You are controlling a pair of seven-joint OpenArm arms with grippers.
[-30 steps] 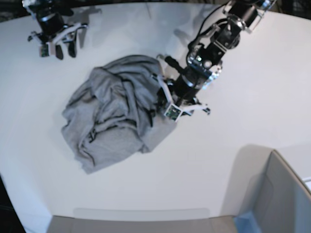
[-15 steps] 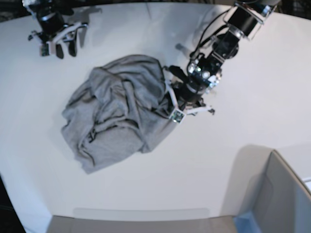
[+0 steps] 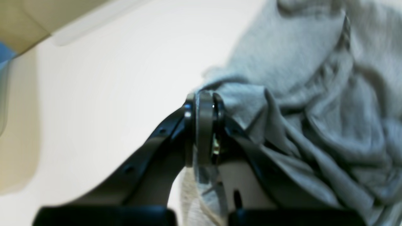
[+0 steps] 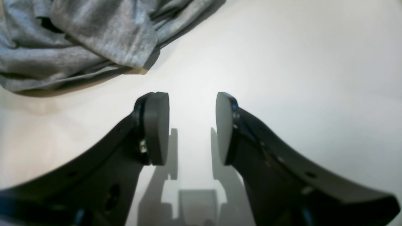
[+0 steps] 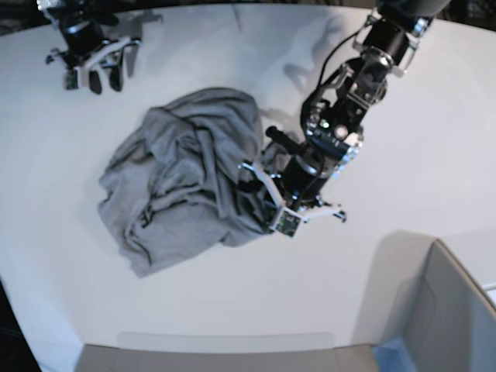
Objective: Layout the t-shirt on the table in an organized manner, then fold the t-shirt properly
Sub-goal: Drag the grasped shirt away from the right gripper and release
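Since a second ago, the left gripper has been carried along the shirt's edge toward the near side of the table, and its jaws, then spread, are now pressed together on a fold of cloth. The t-shirt itself has hardly been shifted; only its hem beside the gripper is drawn out a little.

Taken from left to right with the shirt as landmark: beyond the shirt's far-left corner, well apart from it, the right gripper is held well above the table, unmoved. In its wrist view the right gripper is seen with jaws parted and nothing between them, the crumpled shirt lying ahead of it. The shirt is heaped in the middle of the table, bunched and unsorted, no lettering being visible. At the shirt's right edge the cloth is pinched between the closed pads of the left gripper.

For this step to be done well, the pinched edge should probably be drawn outward and low, away from the heap, so that layers are peeled apart rather than dragged together. A second corner would best be taken by the free gripper before any spreading is attempted.
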